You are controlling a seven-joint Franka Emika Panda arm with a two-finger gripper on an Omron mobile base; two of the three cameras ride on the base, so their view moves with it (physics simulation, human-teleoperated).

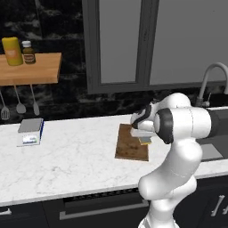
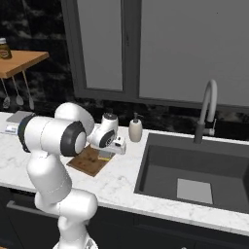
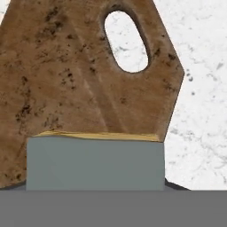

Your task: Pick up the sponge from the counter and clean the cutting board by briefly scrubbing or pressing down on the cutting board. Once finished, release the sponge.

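The brown wooden cutting board lies on the white marble counter, right of its middle. My gripper hangs low over the board's right side, shut on the sponge, whose yellow edge shows under the hand. From the right base view, the sponge sits at the far edge of the board beneath the gripper. In the hand view the grey-green sponge rests against the board; the board's oval handle hole lies ahead. My fingertips are hidden by the sponge.
A grey-white scale sits at the counter's left. A wooden wall shelf with a yellow bottle and a jar hangs above it, utensils below. A soap dispenser, the dark sink and its faucet lie to the right.
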